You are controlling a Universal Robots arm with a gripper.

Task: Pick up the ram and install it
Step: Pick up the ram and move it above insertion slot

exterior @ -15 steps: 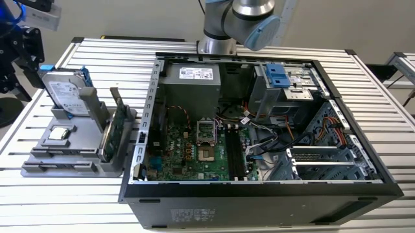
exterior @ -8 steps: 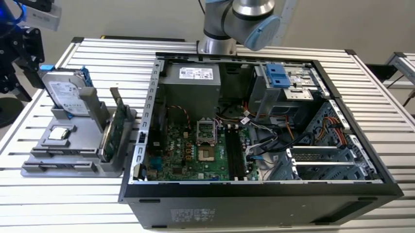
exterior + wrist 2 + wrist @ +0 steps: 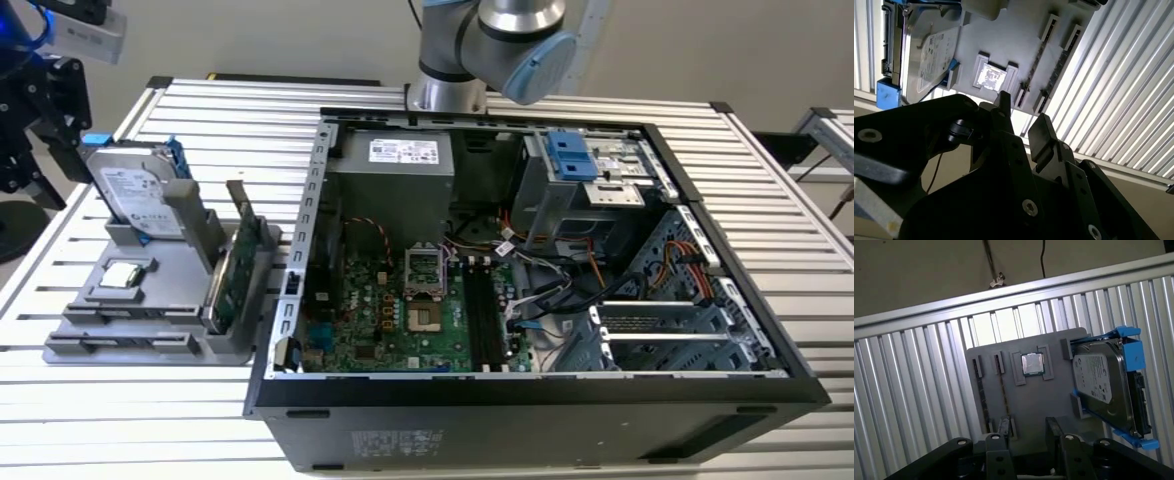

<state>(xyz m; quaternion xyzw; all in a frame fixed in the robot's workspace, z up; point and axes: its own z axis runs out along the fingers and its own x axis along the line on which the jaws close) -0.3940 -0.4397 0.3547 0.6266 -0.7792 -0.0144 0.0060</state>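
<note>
The ram (image 3: 1002,395) stands on edge in a slot of the gray holder (image 3: 1054,400), near the tabletop's (image 3: 134,400) edge at the exterior view's left; we judge it light, stiff and fragile, best pinched across its flat faces. The gripper (image 3: 1022,107) hovers above, jaws released and empty; the taller green card (image 3: 984,405) just beside crowds the reach; the hard drive (image 3: 1104,385) stands well apart from the ram.
</note>
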